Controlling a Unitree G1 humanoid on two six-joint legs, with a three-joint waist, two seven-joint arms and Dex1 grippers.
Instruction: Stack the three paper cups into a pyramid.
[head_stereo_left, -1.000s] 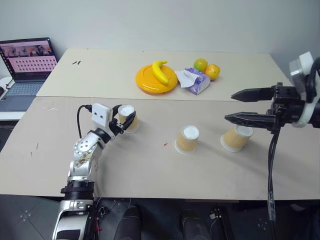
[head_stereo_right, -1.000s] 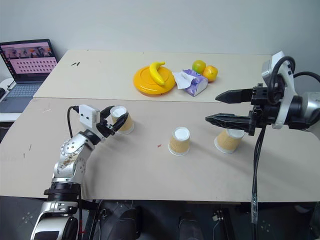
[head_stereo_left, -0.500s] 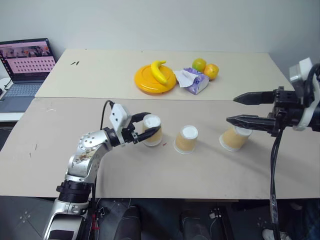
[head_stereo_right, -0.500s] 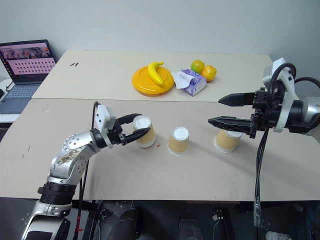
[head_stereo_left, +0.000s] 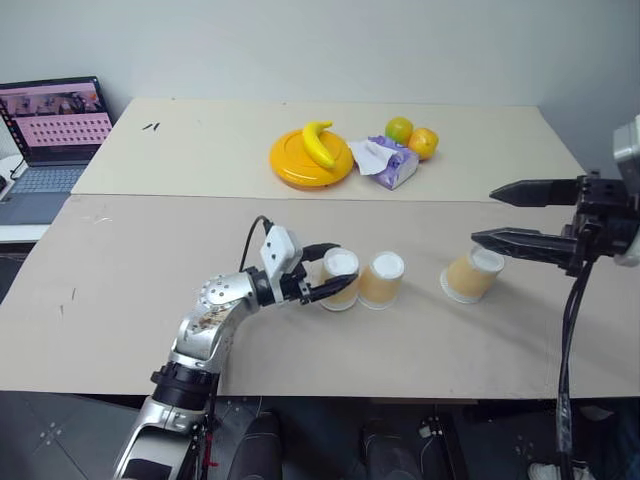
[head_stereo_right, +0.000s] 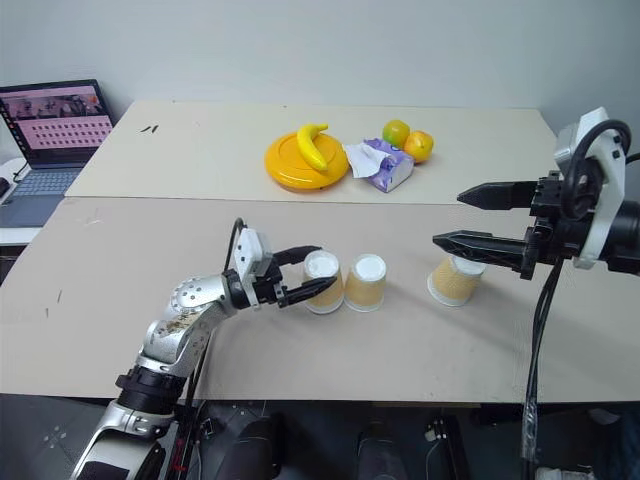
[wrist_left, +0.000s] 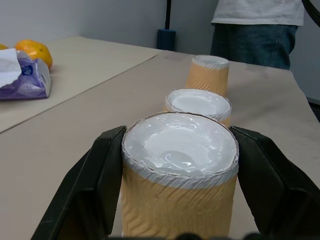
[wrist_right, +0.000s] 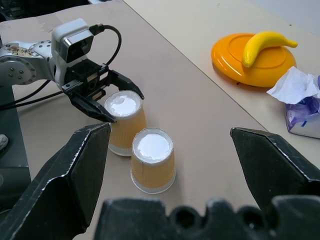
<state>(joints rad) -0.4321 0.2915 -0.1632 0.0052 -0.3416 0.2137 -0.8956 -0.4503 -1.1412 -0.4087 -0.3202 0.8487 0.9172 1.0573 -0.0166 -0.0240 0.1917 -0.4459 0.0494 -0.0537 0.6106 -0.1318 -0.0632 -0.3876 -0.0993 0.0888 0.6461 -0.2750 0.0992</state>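
Left eye view: left claw (head_stereo_left: 330, 280) pinches one paper cup (head_stereo_left: 340, 279) just beside the middle cup (head_stereo_left: 381, 280); right claw (head_stereo_left: 497, 214) spread above the third cup (head_stereo_left: 470, 275).

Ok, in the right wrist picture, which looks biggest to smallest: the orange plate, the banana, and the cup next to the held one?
1. The orange plate looks largest.
2. The free paper cup looks next largest, and the banana smallest. The cup sits nearer the camera, which may make it look bigger than it really is.
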